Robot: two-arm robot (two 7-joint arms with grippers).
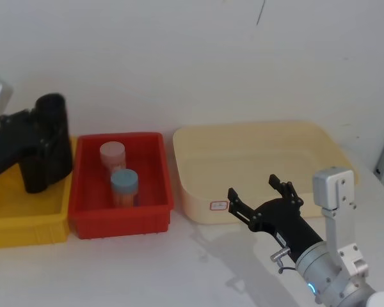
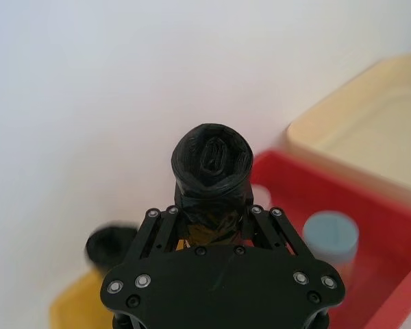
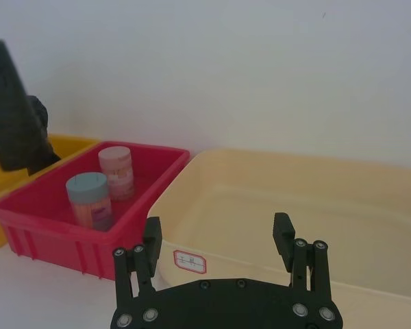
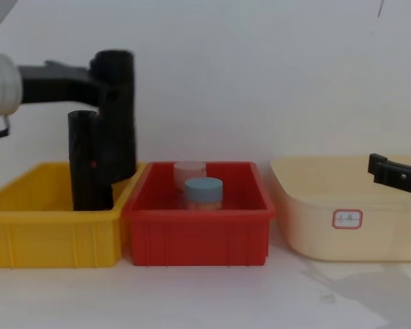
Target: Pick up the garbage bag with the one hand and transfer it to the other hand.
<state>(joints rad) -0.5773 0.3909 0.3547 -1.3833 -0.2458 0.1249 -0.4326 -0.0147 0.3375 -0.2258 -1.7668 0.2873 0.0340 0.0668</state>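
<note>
- Left gripper (image 4: 103,74): reaches in from the upper left of the chest view, with a green ring glowing on its arm joint. Its fingers are clamped around the upper part of the garbage bag (image 4: 118,130).
- Garbage bag: a thick, plain black roll held upright over the yellow bin (image 4: 48,240). No writing shows on it. Its lower end hangs clear of the bin floor, in view above the front rim.
- Slimmer black roll (image 4: 89,164): stands in the yellow bin, just behind and to the left of the held bag, and carries a small red mark.
- Red bin (image 4: 195,240): centre of the frame, touching the yellow bin's side. It holds a blue-lidded jar (image 4: 203,190) and, behind it, a pink-lidded jar (image 4: 190,170). Neither jar has a readable label.
- Cream bin (image 4: 315,226): to the right, with a small red-bordered label (image 4: 347,218) on its front wall. The print is too small to read.
- Right gripper (image 3: 218,233): lower right of the head view, in front of the cream bin, with a blue ring on its joint. Its fingers are spread wide and grip nothing.
</note>
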